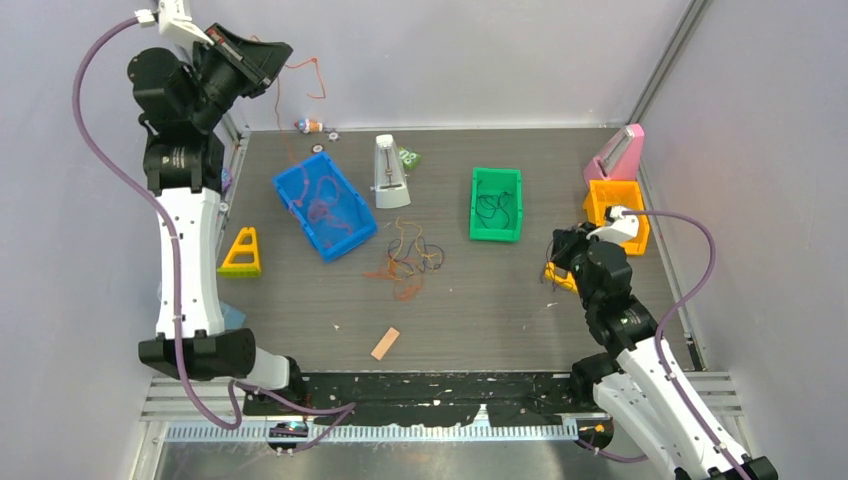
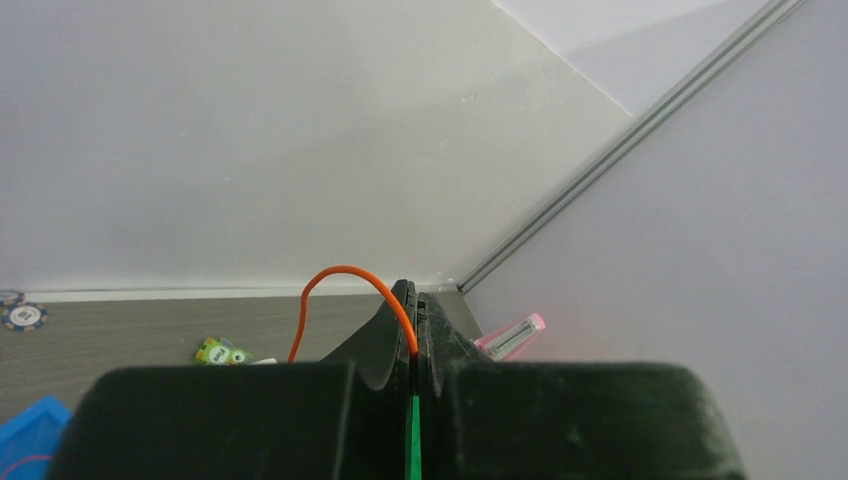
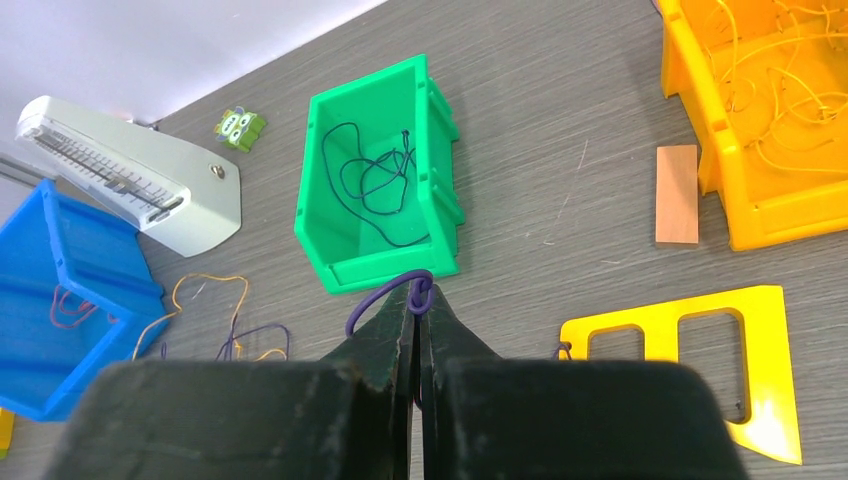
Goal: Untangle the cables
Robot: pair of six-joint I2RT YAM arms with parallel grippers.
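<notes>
Grey table (image 1: 480,300), pale walls (image 1: 450,60); green bin (image 1: 496,237) holds dark cable (image 1: 495,207); left gripper (image 2: 416,300) clamps orange cable (image 2: 345,270), right gripper (image 3: 418,300) purple cable (image 3: 385,290).

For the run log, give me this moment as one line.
left gripper: shut on thin orange cable | right gripper: shut on thin dark purple cable

overhead looks down; right wrist shares green bin (image 1: 496,204).
</notes>
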